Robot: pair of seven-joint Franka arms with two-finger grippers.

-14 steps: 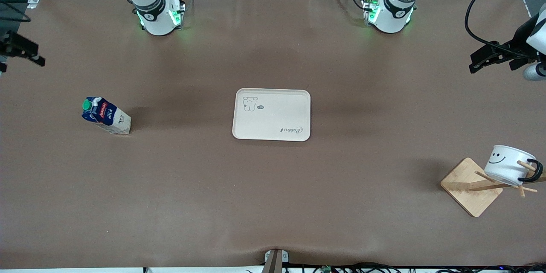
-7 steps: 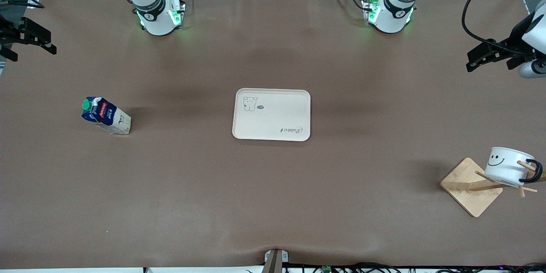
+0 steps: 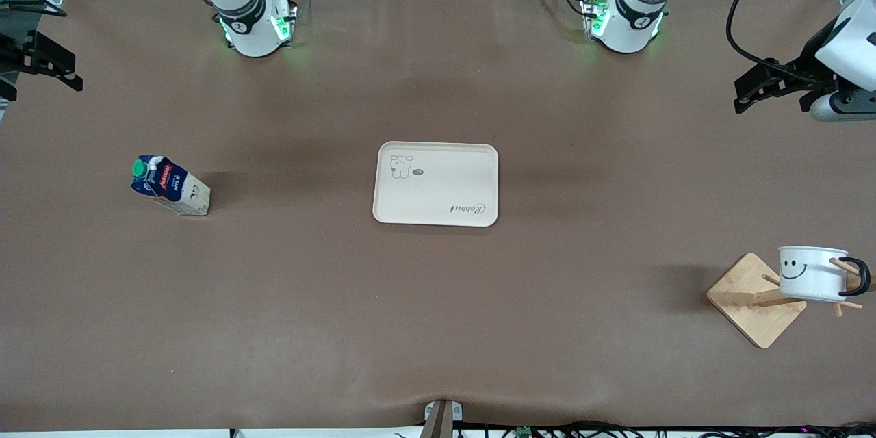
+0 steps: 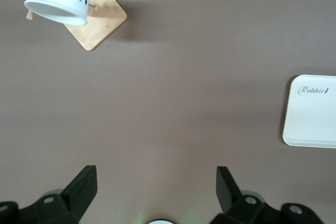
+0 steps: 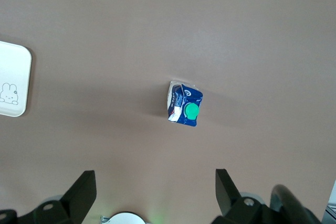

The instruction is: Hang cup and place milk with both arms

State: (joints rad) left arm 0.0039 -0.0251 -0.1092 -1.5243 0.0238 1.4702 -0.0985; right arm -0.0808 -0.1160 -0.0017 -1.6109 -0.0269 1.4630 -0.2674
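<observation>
Brown desk (image 3: 438, 328), wide and plain. Two white arms with black joints, bases ringed in green light along the desk's edge farthest from the front camera.

Cream tray (image 3: 436, 183) at mid-desk, rounded corners, a small cartoon animal drawn in one corner and cursive lettering in another; nothing on it.

Wooden rack (image 3: 756, 299) toward the left arm's end, nearer the front camera than the tray: square base, post, thin pegs.

Left gripper (image 3: 770, 84) up over bare desk at the left arm's end, jaws wide apart and holding nothing; in the left wrist view, both black fingers (image 4: 81, 188) spread, with brown surface between. Right gripper (image 3: 42, 63) up at the edge of the right arm's end, jaws likewise spread and holding nothing.

Cup (image 3: 812, 273) hung on a rack peg by its black loop handle, clear of the desk: small, white, black smiley on its side.

Milk (image 3: 170, 185) upright toward the right arm's end, well apart from the tray: dark-blue gable-top carton, green round cap, red label, pale lower part.
</observation>
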